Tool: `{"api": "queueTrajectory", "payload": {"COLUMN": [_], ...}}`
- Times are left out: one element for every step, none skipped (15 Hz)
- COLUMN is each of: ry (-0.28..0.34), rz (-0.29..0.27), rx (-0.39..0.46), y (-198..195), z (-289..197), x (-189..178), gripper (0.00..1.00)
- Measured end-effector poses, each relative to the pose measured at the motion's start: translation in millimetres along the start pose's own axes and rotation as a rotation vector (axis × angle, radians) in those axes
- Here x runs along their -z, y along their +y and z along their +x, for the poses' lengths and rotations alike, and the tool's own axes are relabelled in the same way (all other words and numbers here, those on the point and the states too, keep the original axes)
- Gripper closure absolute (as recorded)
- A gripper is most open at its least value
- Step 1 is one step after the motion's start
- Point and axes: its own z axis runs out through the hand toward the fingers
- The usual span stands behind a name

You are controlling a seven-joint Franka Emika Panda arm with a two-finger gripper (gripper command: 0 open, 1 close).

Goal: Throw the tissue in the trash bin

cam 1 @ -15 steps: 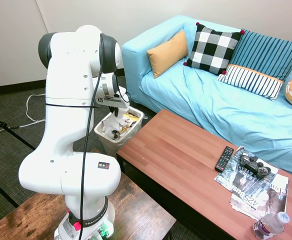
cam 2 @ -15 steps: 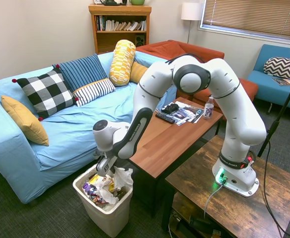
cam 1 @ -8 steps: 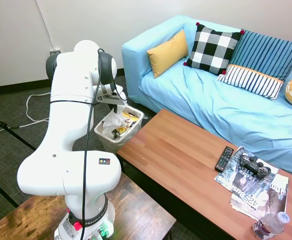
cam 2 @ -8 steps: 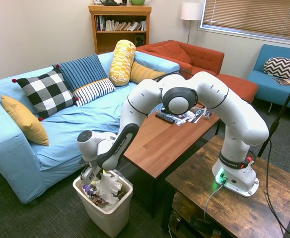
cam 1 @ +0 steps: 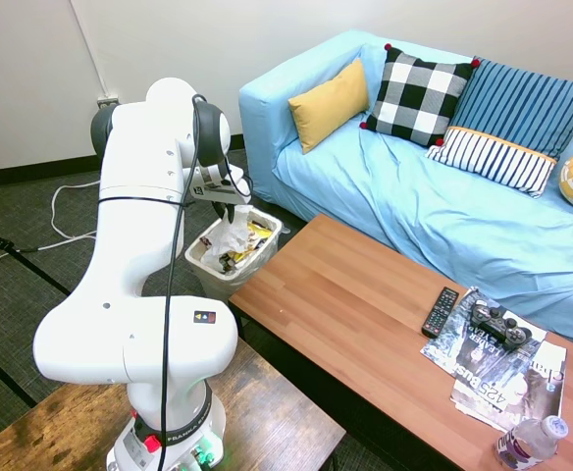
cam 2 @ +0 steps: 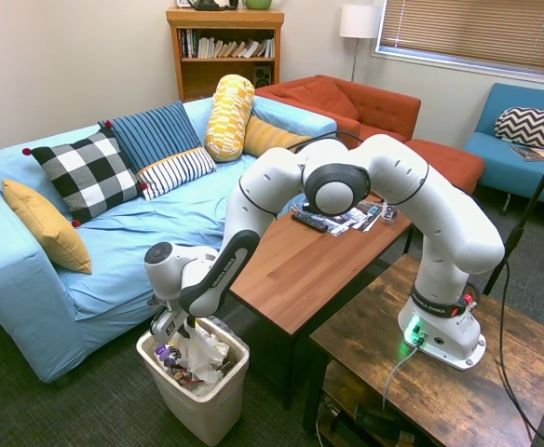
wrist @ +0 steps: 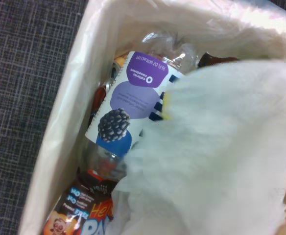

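The trash bin [cam 1: 214,279] is a small white basket on the dark carpet between the sofa and the coffee table, full of colourful wrappers. My gripper [cam 1: 229,208] hangs right over its opening. The crumpled white tissue [cam 1: 231,232] dangles from the fingers, which are shut on it, with its lower part down among the rubbish. From the other side, the gripper [cam 2: 173,326] sits just above the bin [cam 2: 204,410] and the tissue [cam 2: 203,346] stands up inside the rim. In the wrist view the tissue [wrist: 216,156] fills most of the picture above a berry-labelled bottle [wrist: 126,115].
The wooden coffee table [cam 1: 345,314] stands beside the bin, carrying a remote [cam 1: 440,311], a game controller [cam 1: 498,325], magazines [cam 1: 507,383] and a water bottle [cam 1: 530,442]. The blue sofa [cam 1: 414,196] with pillows is behind. A dark wooden side table [cam 2: 440,391] bears the arm.
Over the last second the arm swung over the bin and carried the tissue from the rim's table side down into the opening. It has barely moved in the last half second.
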Motion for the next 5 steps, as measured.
{"api": "queueTrajectory", "payload": {"ry": [0.0, 0.0, -0.001, 0.0, 0.001], "rz": [-0.001, -0.002, -0.005, -0.01, -0.013], "rx": [-0.001, -0.002, -0.002, -0.003, -0.006], "y": [0.6, 0.9, 1.2, 1.6, 2.3], "z": [1.4, 2.0, 2.5, 3.7, 6.4], "x": [-0.2, -0.2, 0.6, 2.8, 6.0], "gripper": [0.0, 0.0, 0.0, 0.0, 0.0]}}
